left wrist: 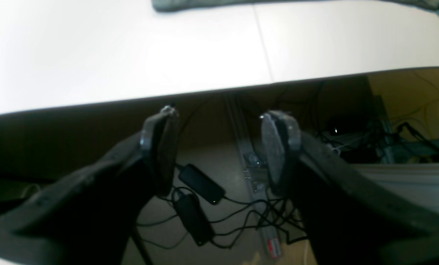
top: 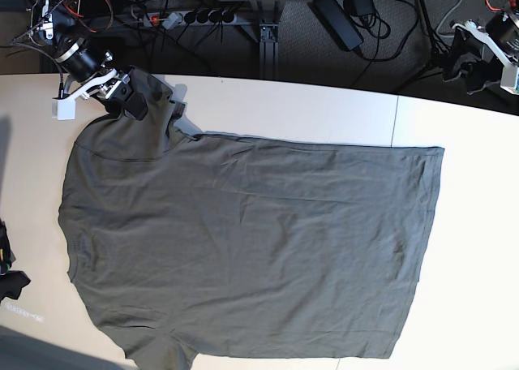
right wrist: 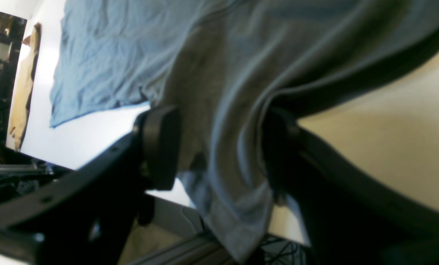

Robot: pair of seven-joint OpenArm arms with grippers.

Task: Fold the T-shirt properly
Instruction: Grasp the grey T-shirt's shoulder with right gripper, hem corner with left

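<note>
1. Dark grey, cotton-looking knit is what you're handling: the T-shirt (top: 243, 248) should be light, limp and hard to damage, but quick to crease or drag if you pull on one side only.
2. You'll find it spread on the white tabletop (top: 486, 224), its hem towards the robot's left and its neck end towards the right. The near sleeve (right wrist: 241, 221) is bunched and droops past the robot-side edge, close to the right-hand end.
3. Take hold by that sleeve or the shoulder just behind it, pinching more than a sliver so the soft fabric doesn't slip out. For your other hold, the hem corner (top: 435, 153) nearest the robot looks like a good choice; lift the two together to keep the body level.
4. Your right gripper (right wrist: 223, 147) points down around the bunched sleeve. Its fingers stand apart with cloth running between them; you have no clamp on it. Check how much fabric lies between the tips before you squeeze, since the folds could pinch unevenly.
5. Your left gripper (left wrist: 219, 147) is held beyond the robot-side edge, its fingers apart and nothing between them, with floor and cable boxes (left wrist: 201, 184) in view underneath. It is well apart from the shirt, so you'd need to bring it inward over the tabletop, towards the hem corner, before any two-handed fold.
</note>
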